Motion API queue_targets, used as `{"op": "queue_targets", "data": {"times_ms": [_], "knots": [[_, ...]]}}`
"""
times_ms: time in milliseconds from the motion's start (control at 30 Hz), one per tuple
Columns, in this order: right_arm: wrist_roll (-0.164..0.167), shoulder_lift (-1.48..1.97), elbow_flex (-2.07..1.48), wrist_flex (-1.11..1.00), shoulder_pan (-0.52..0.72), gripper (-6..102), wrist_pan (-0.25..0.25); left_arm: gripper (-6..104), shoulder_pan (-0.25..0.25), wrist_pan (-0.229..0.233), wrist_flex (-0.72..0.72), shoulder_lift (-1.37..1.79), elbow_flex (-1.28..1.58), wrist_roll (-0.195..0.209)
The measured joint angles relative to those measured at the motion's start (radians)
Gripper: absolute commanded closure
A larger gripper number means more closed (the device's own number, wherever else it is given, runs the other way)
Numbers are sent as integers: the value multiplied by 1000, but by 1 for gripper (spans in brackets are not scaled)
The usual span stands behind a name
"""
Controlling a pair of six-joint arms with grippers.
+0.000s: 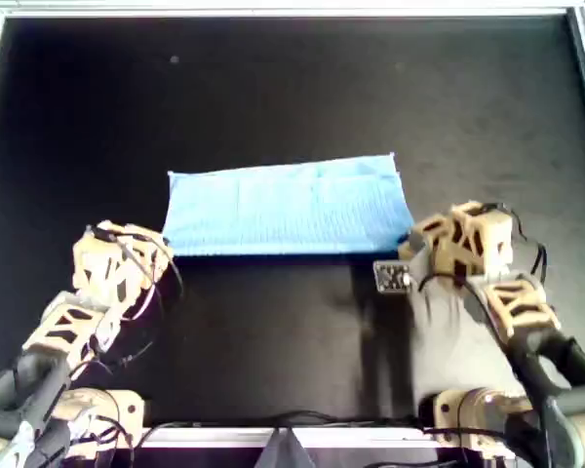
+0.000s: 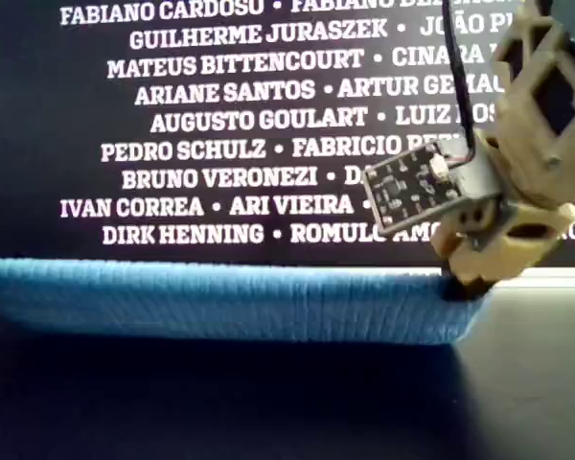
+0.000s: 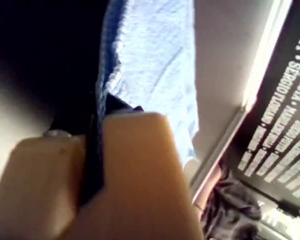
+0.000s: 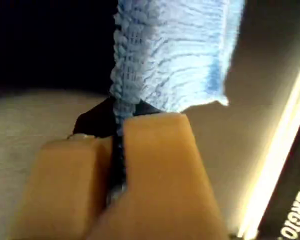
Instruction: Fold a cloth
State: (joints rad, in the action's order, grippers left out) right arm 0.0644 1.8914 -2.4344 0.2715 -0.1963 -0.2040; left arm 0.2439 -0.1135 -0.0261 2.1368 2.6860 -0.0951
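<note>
The sky-blue cloth (image 1: 288, 207) lies folded into a long flat rectangle on the black table. It also shows in the exterior view (image 2: 220, 302). One arm's gripper (image 1: 161, 249) is at its near corner on the overhead view's left. The other arm's gripper (image 1: 409, 244) is at its near corner on the right, and shows in the exterior view (image 2: 460, 283). My first gripper (image 3: 97, 150) is shut on an edge of the cloth (image 3: 155, 65). My second gripper (image 4: 117, 135) is shut on a fringed edge of the cloth (image 4: 170, 50). The wrist views do not show which arm is which.
A metal rail (image 1: 273, 10) frames the black table. A dark wall printed with white names (image 2: 249, 115) stands behind it. A small circuit board (image 1: 392, 277) hangs beside the gripper on the overhead view's right. Cables (image 1: 273, 424) lie at the near edge.
</note>
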Motion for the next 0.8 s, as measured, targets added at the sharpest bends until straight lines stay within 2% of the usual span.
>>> {"op": "queue_targets", "data": {"times_ms": [333,433,500,700,800], "knots": [[0,18,-100,0,0,97,0,99,0,0,0,2,57,0],[0,18,-100,0,0,95,-2,95,0,0,0,2,69,0],[0,18,-101,0,0,89,-2,88,0,0,0,2,71,0],[8,18,-104,0,18,56,15,52,0,21,0,14,72,2],[8,18,-104,0,12,44,15,46,-3,31,0,55,72,2]]}}
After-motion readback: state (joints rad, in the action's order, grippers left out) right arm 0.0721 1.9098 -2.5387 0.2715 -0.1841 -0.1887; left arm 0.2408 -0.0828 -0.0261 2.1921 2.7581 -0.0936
